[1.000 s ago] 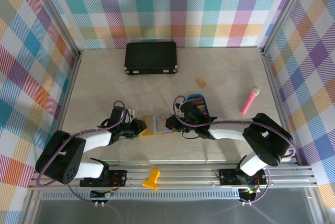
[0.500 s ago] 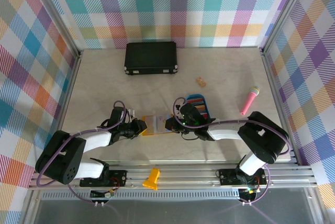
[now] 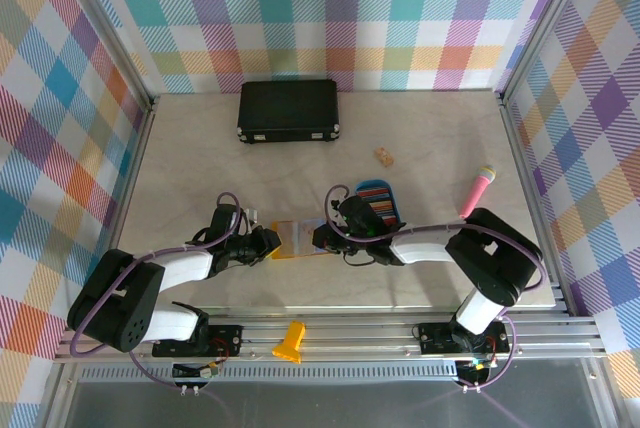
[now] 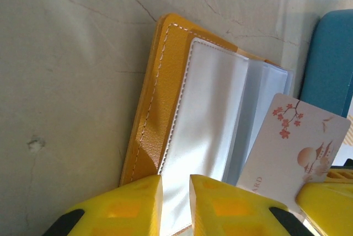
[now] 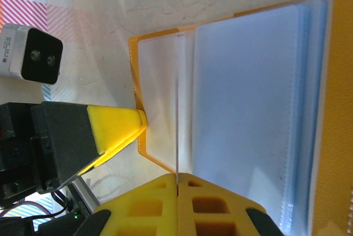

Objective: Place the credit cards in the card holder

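One credit card (image 4: 292, 142) sits pinched in right end effector (image 5: 177, 180); left end effector (image 4: 176, 183) presses down on open card holder (image 4: 159, 98).

card holder (image 5: 337, 81) cut off at right edge

A black case (image 3: 288, 112) lies at upper centre of the top view on the beige table (image 3: 190, 163). Right of centre sit 1 small tan object (image 3: 384, 156), 1 pink microphone (image 3: 476, 192) further right and 1 blue tray (image 3: 394, 206) below them. 1 yellow piece (image 3: 289, 341) rests on the bottom rail
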